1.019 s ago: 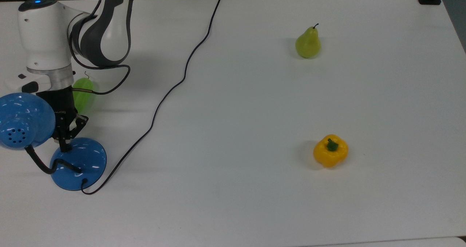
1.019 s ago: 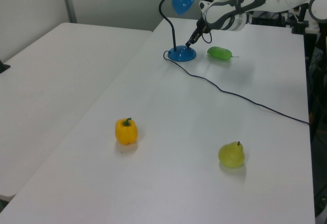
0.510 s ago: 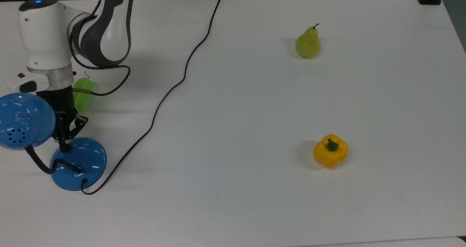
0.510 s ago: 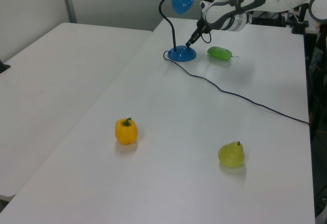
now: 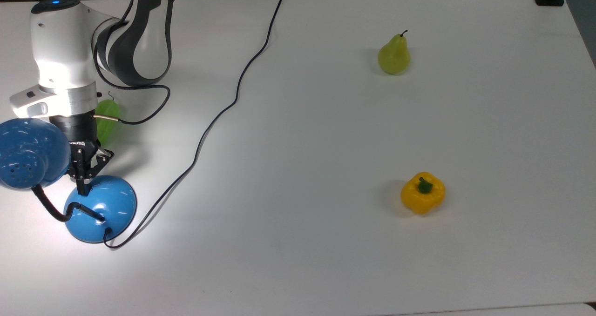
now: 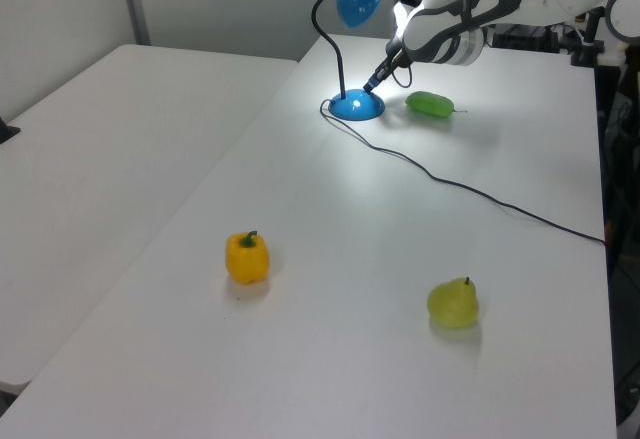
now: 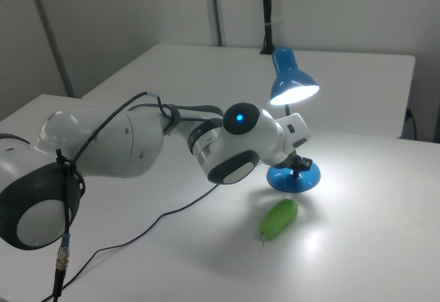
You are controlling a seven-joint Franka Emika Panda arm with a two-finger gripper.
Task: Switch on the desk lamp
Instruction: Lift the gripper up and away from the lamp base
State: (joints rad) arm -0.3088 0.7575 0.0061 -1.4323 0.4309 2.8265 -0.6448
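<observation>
Since half a second earlier, the desk lamp (image 5: 100,209) had come on: a bright pool lit the bench (image 5: 326,167) around its blue base at the lower left of the top view, and in the right view the shade's mouth glowed white. The gripper (image 5: 84,189) had barely shifted and rested tip-down on the upper edge of the domed base, its jaws pressed together into one narrow point, likely so that they could poke the small switch rather than grasp anything. By that light, the task looked done. A green vegetable (image 6: 431,104) lay just beside the base, while the pear (image 5: 394,55) and yellow pepper (image 5: 423,192) sat well apart at the right of the top view.
</observation>
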